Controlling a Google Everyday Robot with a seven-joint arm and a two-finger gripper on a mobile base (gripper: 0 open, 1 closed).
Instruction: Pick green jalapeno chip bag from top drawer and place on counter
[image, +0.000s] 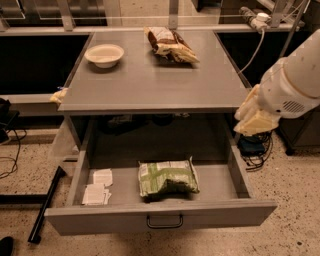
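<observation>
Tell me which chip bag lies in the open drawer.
The green jalapeno chip bag, in the top drawer; the brown-and-cream bag lies on the counter. The gripper hangs right of the counter.

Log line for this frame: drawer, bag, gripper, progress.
top drawer: open | green jalapeno chip bag: lying inside, untouched | gripper: right of counter, apart from bag | pick: not started

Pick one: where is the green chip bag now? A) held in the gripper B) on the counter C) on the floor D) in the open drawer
D: the green chip bag lies flat inside the open drawer, while the gripper hangs at the counter's right edge, well clear of the bag.
</observation>
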